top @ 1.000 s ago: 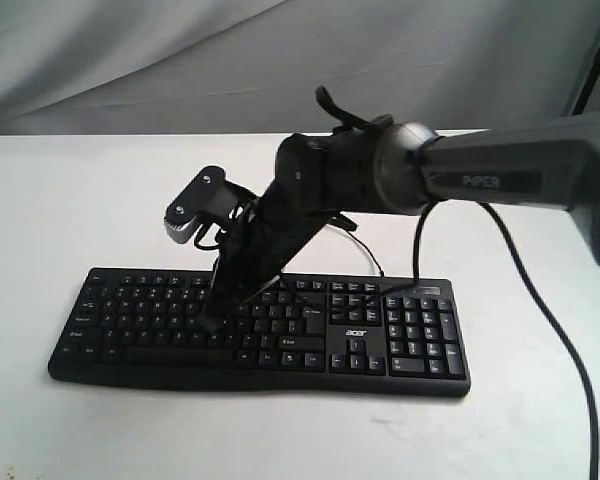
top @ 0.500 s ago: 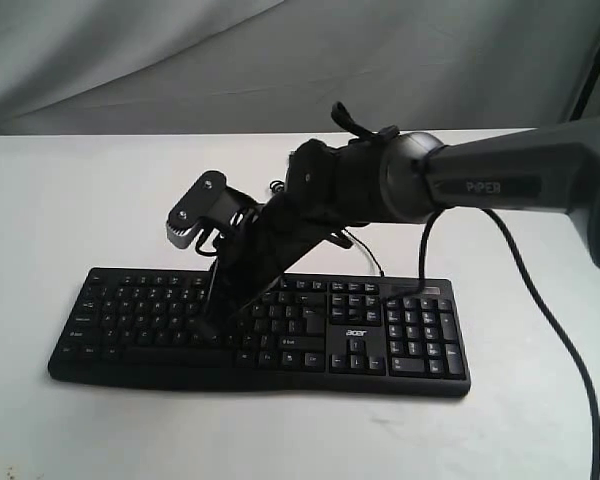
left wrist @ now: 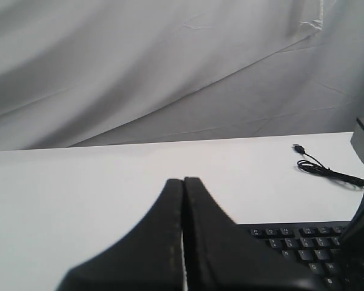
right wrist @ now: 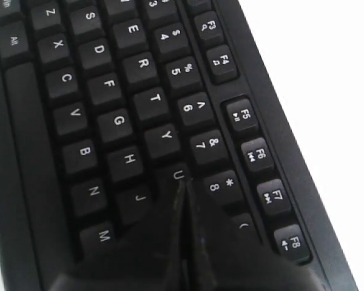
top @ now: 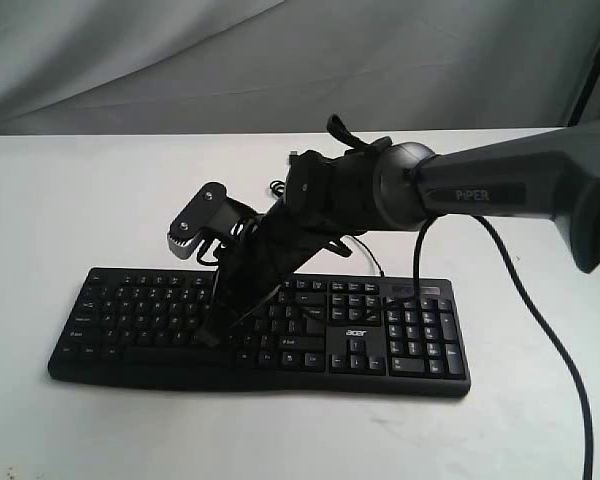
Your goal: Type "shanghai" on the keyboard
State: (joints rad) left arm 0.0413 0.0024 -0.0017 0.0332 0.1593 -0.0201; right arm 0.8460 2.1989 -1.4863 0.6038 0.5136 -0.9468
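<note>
The black keyboard [top: 400, 345] with its white acer logo lies across the white table. My right gripper [top: 209, 337] reaches over from the right, shut with nothing held, and points steeply down at the letter keys left of the middle. In the right wrist view its closed tip [right wrist: 182, 183] sits at the edge of the U key [right wrist: 177, 174], beside 8 and J on the keyboard [right wrist: 109, 91]. Whether it presses the key is unclear. My left gripper [left wrist: 183, 180] is shut and empty, held off the keyboard's [left wrist: 297, 242] left end; it does not show in the exterior view.
The keyboard's thin USB cable [left wrist: 327, 171] lies loose on the table behind it, plug unconnected. A thick black cable [top: 540, 330] hangs from the right arm over the table's right side. A grey cloth backdrop [top: 180, 60] closes off the rear.
The right arm's wrist has shifted a little to the left and lowered, and the shut tip has come down slightly onto the letter rows. The keyboard has not moved.
</note>
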